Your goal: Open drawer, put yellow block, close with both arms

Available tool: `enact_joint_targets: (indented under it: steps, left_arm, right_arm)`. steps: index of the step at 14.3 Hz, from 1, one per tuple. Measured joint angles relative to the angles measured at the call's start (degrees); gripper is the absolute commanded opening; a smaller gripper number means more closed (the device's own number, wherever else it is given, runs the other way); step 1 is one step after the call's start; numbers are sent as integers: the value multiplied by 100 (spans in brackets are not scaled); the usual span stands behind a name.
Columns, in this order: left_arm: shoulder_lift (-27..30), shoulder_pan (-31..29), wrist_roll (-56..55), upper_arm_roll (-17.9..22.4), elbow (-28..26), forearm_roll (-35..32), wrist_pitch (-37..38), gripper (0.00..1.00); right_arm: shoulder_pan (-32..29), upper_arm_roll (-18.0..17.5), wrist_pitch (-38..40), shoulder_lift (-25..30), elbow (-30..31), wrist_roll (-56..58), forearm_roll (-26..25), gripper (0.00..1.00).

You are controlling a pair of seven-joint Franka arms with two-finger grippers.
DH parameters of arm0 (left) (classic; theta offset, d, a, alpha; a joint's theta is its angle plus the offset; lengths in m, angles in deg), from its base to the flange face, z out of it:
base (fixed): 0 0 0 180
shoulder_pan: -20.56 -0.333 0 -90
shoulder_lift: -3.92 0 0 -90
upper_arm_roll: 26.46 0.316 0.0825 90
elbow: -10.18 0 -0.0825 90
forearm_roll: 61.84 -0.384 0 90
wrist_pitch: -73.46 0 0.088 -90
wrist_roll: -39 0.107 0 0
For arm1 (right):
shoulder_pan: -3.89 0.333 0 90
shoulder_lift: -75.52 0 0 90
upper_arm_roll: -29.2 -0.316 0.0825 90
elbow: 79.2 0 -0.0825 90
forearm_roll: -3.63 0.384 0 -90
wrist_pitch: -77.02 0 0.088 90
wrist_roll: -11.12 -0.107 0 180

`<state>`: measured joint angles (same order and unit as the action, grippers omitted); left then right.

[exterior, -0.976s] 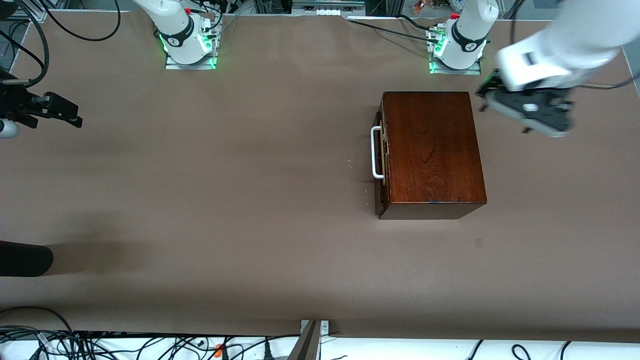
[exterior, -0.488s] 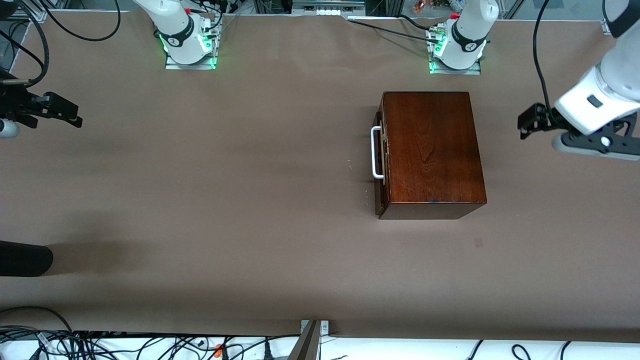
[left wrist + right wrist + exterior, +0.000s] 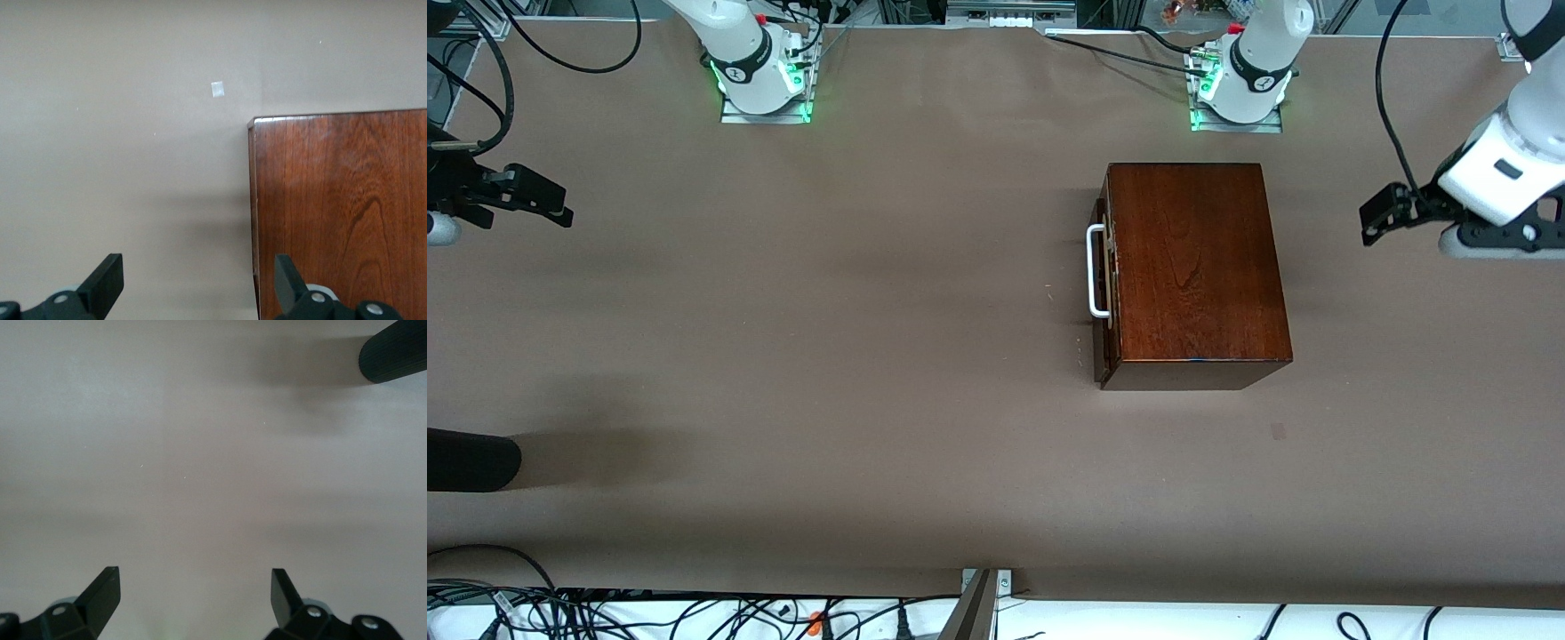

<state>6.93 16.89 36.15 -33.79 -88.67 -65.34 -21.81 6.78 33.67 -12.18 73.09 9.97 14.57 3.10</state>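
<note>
The dark-brown wooden box (image 3: 1192,267) stands on the table near the left arm's base. Its drawer (image 3: 1102,284) looks shut, with the white handle (image 3: 1094,271) facing the right arm's end. The yellow block is not in any view. My left gripper (image 3: 1385,216) hangs open and empty in the air at the left arm's end of the table. In the left wrist view the gripper (image 3: 198,280) is open above a corner of the box (image 3: 340,213). My right gripper (image 3: 538,197) waits open and empty at the right arm's end, and its wrist view (image 3: 195,593) shows bare table under it.
A black cylinder (image 3: 471,460) lies at the right arm's end, nearer the front camera; it also shows in the right wrist view (image 3: 393,350). A small tape mark (image 3: 1279,431) is on the table near the box. Cables (image 3: 649,613) run along the front edge.
My left gripper has swung away from the box toward the left arm's end of the table. The right arm and the box have not moved.
</note>
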Motion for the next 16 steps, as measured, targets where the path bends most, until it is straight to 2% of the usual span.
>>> enact_joint_targets:
  steps: [12,14,16]
  left_arm:
    - [12,-17,-13,-14,18,121,97,100]
    - [-142,109,-13,210,187,163,172,100]
    - [-473,281,-7,490,645,189,446,100]
  right_arm:
    - [0,0,-18,4,0,0,0,100]
    - [0,-1,-18,5,0,0,0,100]
    - [0,-1,-18,5,0,0,0,100]
